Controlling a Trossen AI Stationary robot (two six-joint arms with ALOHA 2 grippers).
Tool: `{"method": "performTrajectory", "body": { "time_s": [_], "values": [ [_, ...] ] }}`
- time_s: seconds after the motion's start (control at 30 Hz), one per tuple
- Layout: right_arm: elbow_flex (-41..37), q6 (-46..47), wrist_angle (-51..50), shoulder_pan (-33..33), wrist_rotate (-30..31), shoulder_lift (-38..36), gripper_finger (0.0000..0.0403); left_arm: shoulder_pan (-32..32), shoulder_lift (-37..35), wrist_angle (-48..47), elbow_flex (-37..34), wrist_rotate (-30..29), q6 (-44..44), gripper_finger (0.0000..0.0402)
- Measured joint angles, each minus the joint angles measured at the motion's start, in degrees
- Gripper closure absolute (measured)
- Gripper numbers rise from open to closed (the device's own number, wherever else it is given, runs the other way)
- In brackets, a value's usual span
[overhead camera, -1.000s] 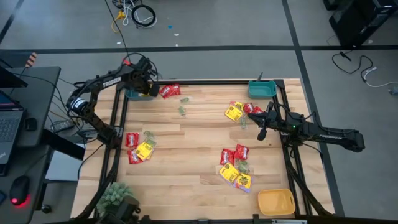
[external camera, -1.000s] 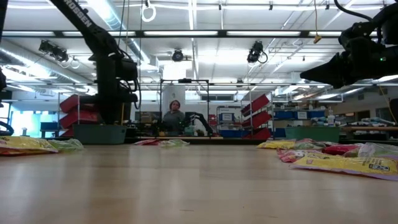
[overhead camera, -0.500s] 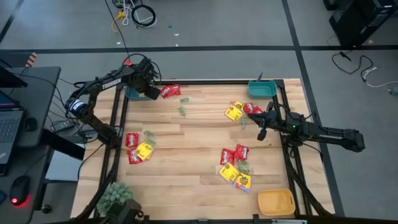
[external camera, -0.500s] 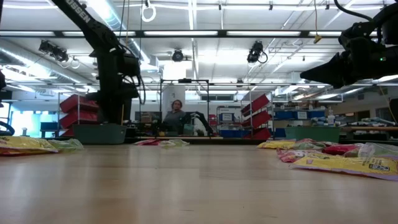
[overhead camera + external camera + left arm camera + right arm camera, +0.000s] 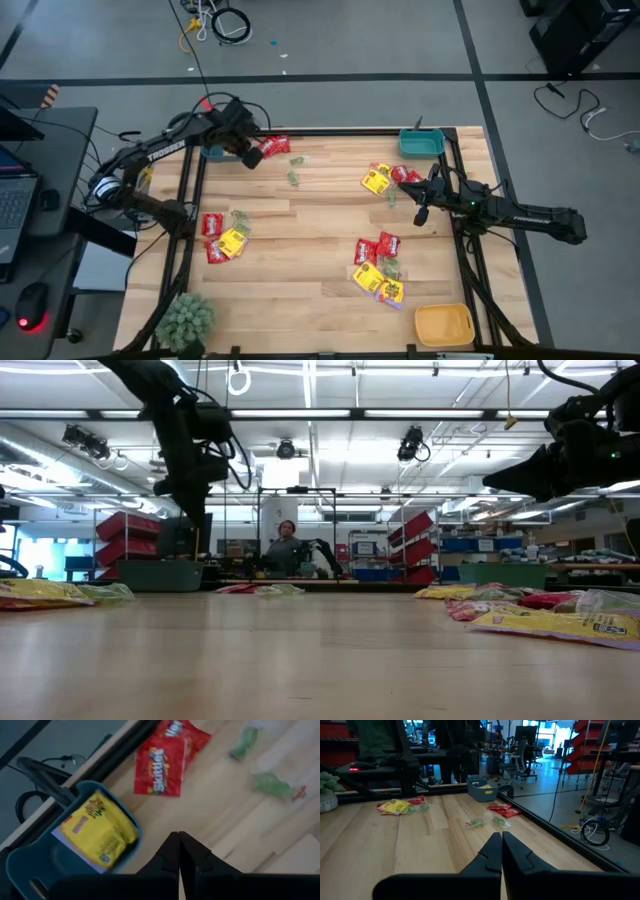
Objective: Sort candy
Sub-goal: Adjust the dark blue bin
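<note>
Left end effector (image 5: 252, 157) hangs above the far-left corner of the counter (image 5: 300, 290), fingers pinched shut on nothing, just beside the teal bin (image 5: 30, 865), which already holds one yellow packet (image 5: 97, 832). Right end effector (image 5: 421, 215) is also closed and empty, parked by the counter's right edge near a mixed pile (image 5: 392, 180). The rest of the candy is loose on the wood: red Skittles packets (image 5: 160, 762) right next to the left arm, small green ones (image 5: 272, 785) just past them, a mixed cluster on the left side (image 5: 222, 238) and another right of centre (image 5: 378, 268). These look light, thin, crinkly and slick, so I'd expect them to slide rather than lift. Best bet is probably pinching a raised crimped edge or corner. The overlapping ones risk coming up two at a time.
</note>
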Motion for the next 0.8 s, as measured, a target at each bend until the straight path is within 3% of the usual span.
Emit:
{"method": "performTrajectory", "body": {
  "time_s": [0.17,0.37,0.6,0.8],
  "values": [
    [0.0,0.0,0.51,0.0,0.01,0.0,0.0403,-0.35,1.62,-1.0,-0.02,0.36,0.05,0.0389],
    [0.0,-0.01,2.68,0.0,-0.01,-0.02,0.0403,-0.39,6.25,-1.27,-0.02,-1.46,2.5,0.0344],
    [0.0,-0.02,2.76,0.02,-0.01,-0.02,0.0403,-0.33,9.72,0.13,-0.02,-12.02,3.43,0.028],
    [0.02,0.0,2.8,0.0,-0.01,-0.02,0.0403,1.45,9.81,0.41,-0.02,-10.41,4.58,0.0264]
  ]
}}
